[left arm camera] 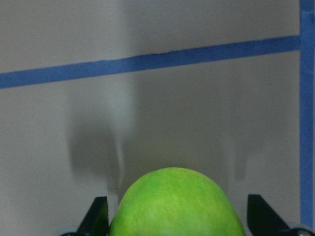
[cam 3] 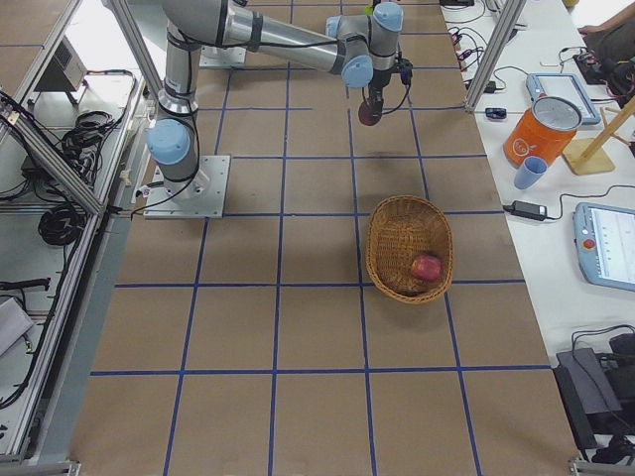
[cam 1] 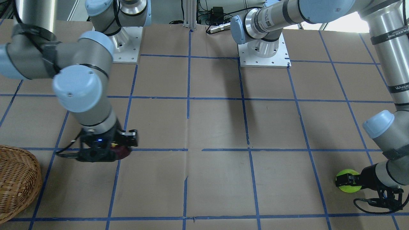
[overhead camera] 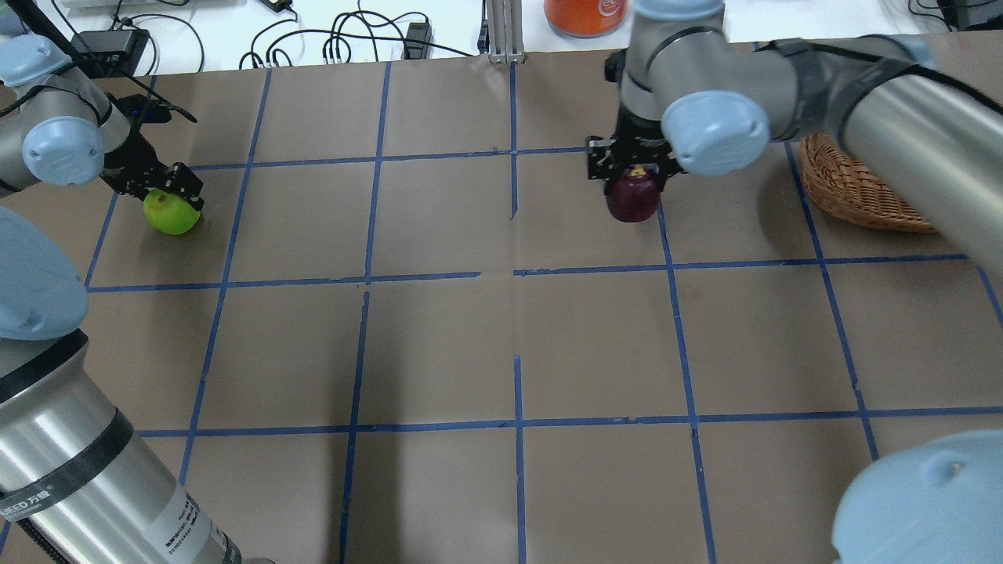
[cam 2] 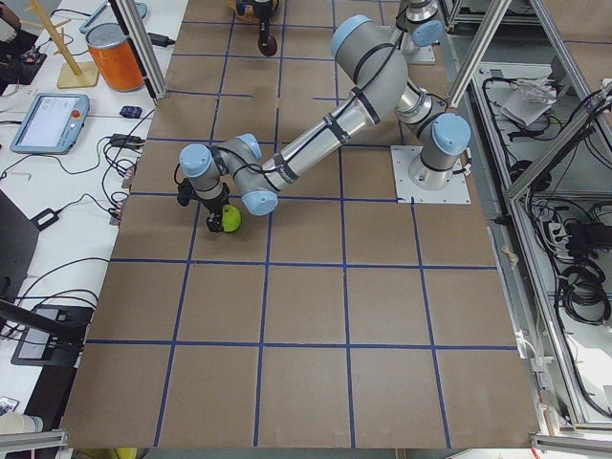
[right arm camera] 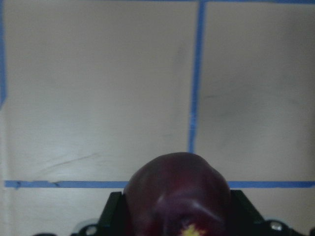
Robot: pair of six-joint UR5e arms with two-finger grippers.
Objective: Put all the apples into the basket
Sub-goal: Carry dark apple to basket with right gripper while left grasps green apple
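Left gripper [overhead camera: 174, 188] on green apple [overhead camera: 171, 213]; right gripper [overhead camera: 633, 171] on maroon apple [overhead camera: 632, 199]; basket [overhead camera: 854, 188] right.

We can read little: a black band [cam 1: 387, 34] on the left arm [cam 1: 388, 54] shows mirrored letters, roughly "WANUED", with smaller print too fine to make out; another band [overhead camera: 33, 501] low on that arm carries Chinese characters and small letters we cannot read; the orange can [overhead camera: 586, 11] bears an illegible logo.

basket [cam 1: 16, 182] cut off by the front view's left edge; maroon apple [cam 1: 123, 152] mostly hidden behind right hand [cam 1: 119, 150].
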